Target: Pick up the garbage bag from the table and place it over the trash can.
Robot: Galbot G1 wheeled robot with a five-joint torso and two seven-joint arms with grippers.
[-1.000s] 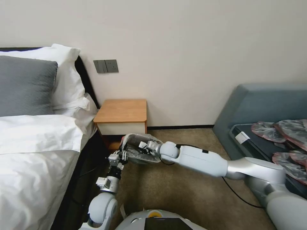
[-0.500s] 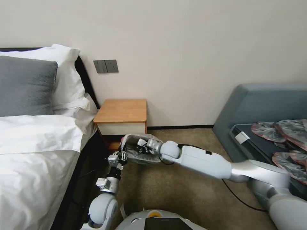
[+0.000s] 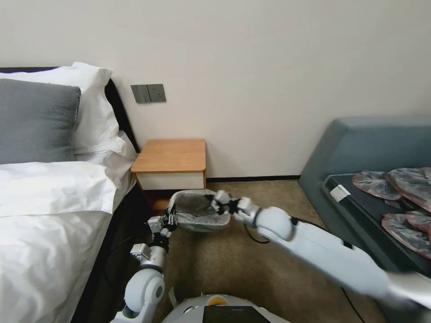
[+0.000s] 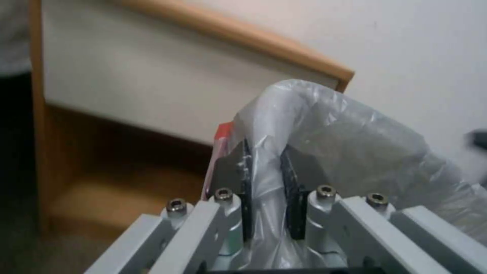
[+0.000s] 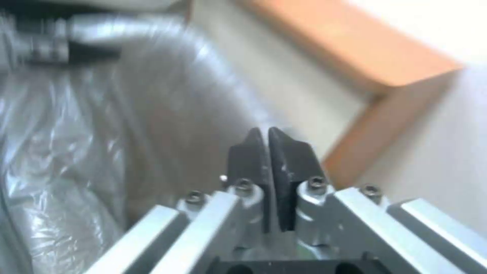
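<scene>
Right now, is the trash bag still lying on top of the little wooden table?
No, the table top is bare wood, and the garbage bag is stretched over the trash can's mouth on the floor in front of it.

Soft, even room light; right arm (image 3: 332, 258) motion-blurred, both wrist views blurry.

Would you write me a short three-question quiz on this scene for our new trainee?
1. True or false: the garbage bag lies on the table top.
2. What does the left claw pinch? A) a towel B) the garbage bag's rim C) a cup
3. Fill in: the right claw has its fingers ___.
Key: 1 false, it is spread open in front of the table, lower than its top; 2 B; 3 shut.
</scene>
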